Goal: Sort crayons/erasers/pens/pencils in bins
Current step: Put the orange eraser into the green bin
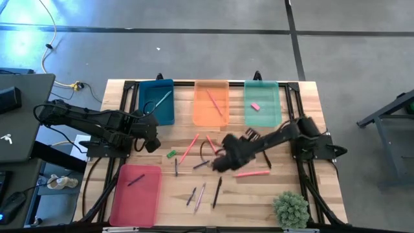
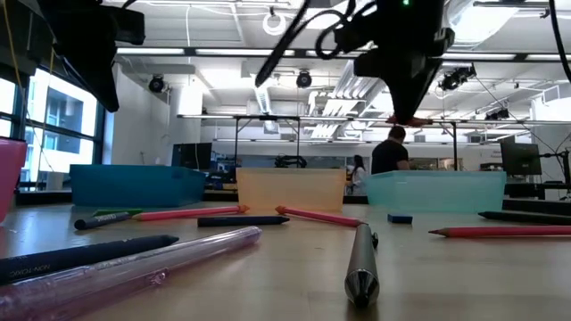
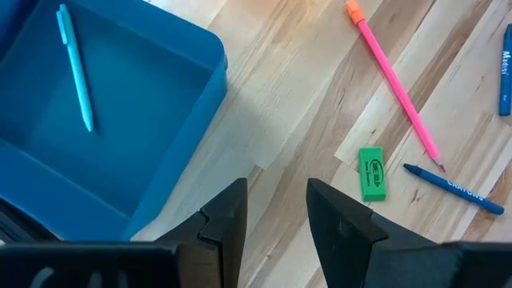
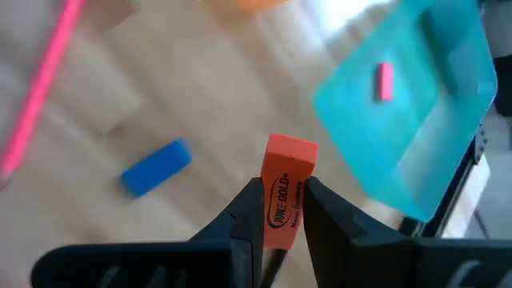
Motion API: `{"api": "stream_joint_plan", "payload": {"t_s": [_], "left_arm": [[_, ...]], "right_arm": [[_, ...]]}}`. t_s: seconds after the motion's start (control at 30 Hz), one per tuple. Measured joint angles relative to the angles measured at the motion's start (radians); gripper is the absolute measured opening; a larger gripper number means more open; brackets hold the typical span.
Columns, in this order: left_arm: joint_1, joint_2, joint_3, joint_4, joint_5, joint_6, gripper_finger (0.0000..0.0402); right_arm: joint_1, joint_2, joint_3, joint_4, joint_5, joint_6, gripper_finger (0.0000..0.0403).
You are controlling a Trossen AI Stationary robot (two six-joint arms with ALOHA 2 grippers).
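The right gripper is clamped on a red eraser, which stands up between its fingers; in the high view the gripper hangs over the middle of the table, and in the low view the eraser is well clear of the wood; a blue eraser lies on the boards just beyond it. The step in hand, as I judge it, is carrying this eraser to its bin; the mint-green bin at the far edge, right of centre, already holds a pink eraser, so the next move calls for a swing toward that far right corner and a release above the tray floor. The left gripper waits partly open and empty near the blue bin by the far left corner; a green eraser lies just ahead of it.
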Motion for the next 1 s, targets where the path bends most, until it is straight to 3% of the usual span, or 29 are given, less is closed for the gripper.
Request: {"api": "stream_joint_plan", "payload": {"t_s": [0.23,0.53,0.8,1.0], "left_arm": [[0.0,0.0,0.0,0.0,-0.004,0.0,0.0117],[0.0,0.0,0.0,0.001,-0.005,0.0,0.0117],[0.0,0.0,0.0,0.004,-0.008,0.061,0.0117],[0.0,0.0,0.0,0.031,-0.008,0.087,0.0117]], "right_arm": [[-0.159,-0.247,-0.248,0.104,0.063,-0.04,0.0053],[-0.404,-0.5,-0.488,0.362,0.083,-0.23,0.0053],[-0.599,-0.609,-0.614,0.549,0.063,-0.375,0.0053],[-0.76,-0.611,-0.684,0.735,-0.056,-0.501,0.0053]]}}
